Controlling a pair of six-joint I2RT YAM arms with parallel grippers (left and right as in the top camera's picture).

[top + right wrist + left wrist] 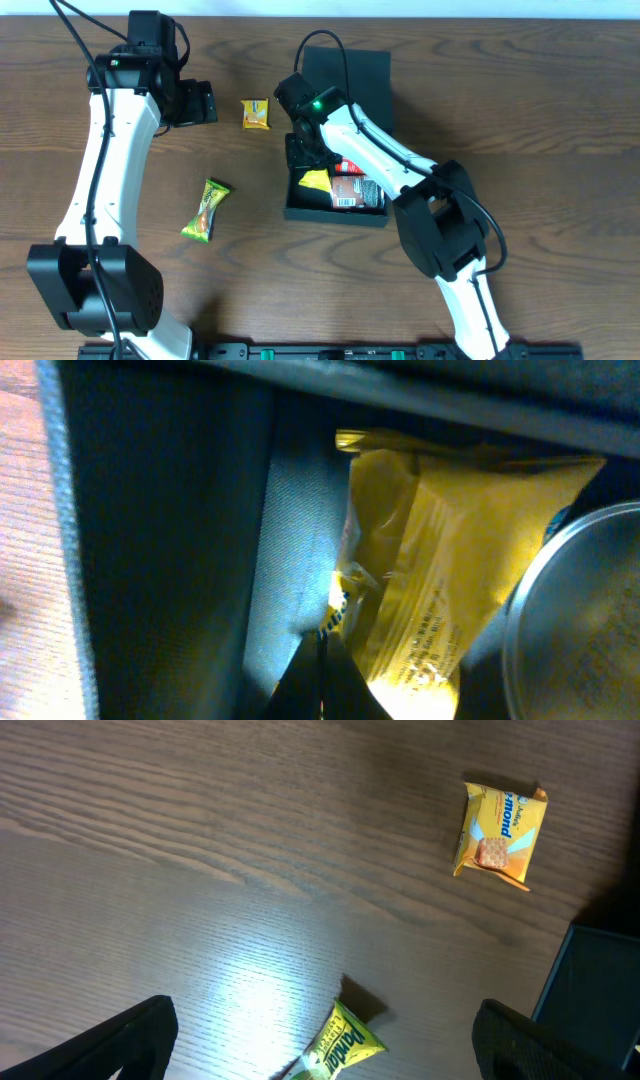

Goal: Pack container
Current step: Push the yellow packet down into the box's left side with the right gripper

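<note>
I log: container (335,214), frame centre; right gripper (301,155) inside it, pressed together; left gripper (197,103), upper left, spread wide.

Overhead top-down; right wrist inside container (170,540)

The container (335,215) mid-frame is pretty jammed: right arm (375,145) across it, yellow packet (314,181) and can (350,190) inside. Open wood left of it, between the orange packet (256,114) and green packet (206,210).

We see the container's dark wall (180,540) at nine o'clock, a yellow packet (450,560) centred, a can (585,630) at four, right fingers (300,695) closed at six.
</note>
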